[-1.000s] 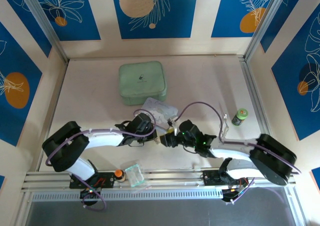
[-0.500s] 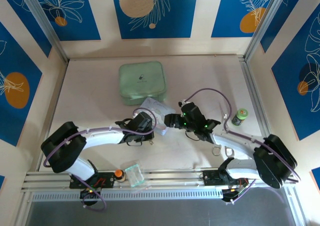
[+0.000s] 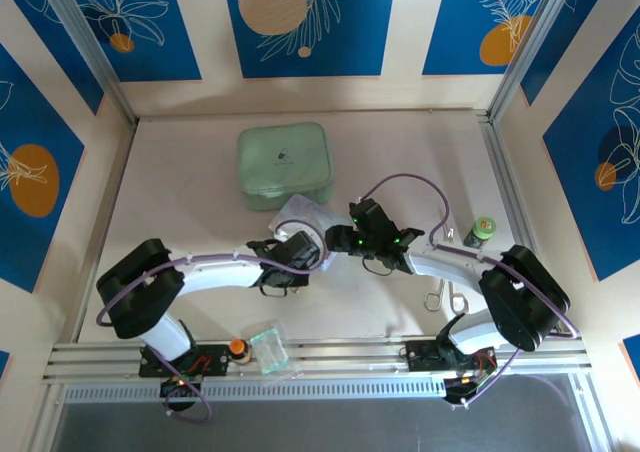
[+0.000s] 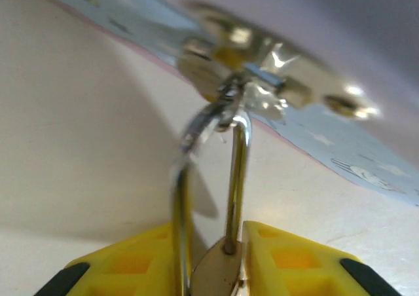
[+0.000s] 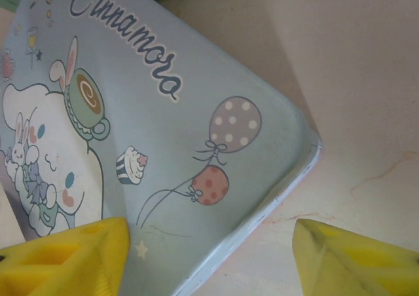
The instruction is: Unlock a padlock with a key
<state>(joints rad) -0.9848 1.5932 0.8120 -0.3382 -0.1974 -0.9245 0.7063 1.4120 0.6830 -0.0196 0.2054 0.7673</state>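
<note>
The left gripper (image 4: 209,247) is closed on the padlock (image 4: 217,271). Its yellow pads (image 4: 141,260) sit against the brass body from 9 and 3 o'clock, and the thin silver shackle (image 4: 236,178) stands out past the fingertips toward 12. The top of the shackle hooks through a shiny metal latch on the tin's side, too blurred to tell its pieces apart. Just behind runs the pale-blue edge of the tin (image 4: 366,168), which lies on the table (image 4: 78,145).

The right gripper (image 5: 213,257) is open and holds nothing — its two yellow fingertips sit wide apart at 7 and 5 o'clock in the wrist view. They hang over one corner of the tin, whose face shows a white cartoon bunny, a cupcake and two balloons.

From above, both grippers meet near the middle of the table. The left one is at about 6 o'clock of the tin and the right one at about 4 o'clock.

- A green case (image 3: 285,165) touches the tin at its 12 o'clock.
- A small jar (image 3: 480,234) stands well apart at 3 o'clock of the right gripper.
- A looped metal tool (image 3: 445,294) lies at its 5 o'clock, beside the right forearm.
- An orange-capped item (image 3: 237,348) and a clear box (image 3: 268,350) sit side by side — both on the near rail, at 7 o'clock of the left gripper.
</note>
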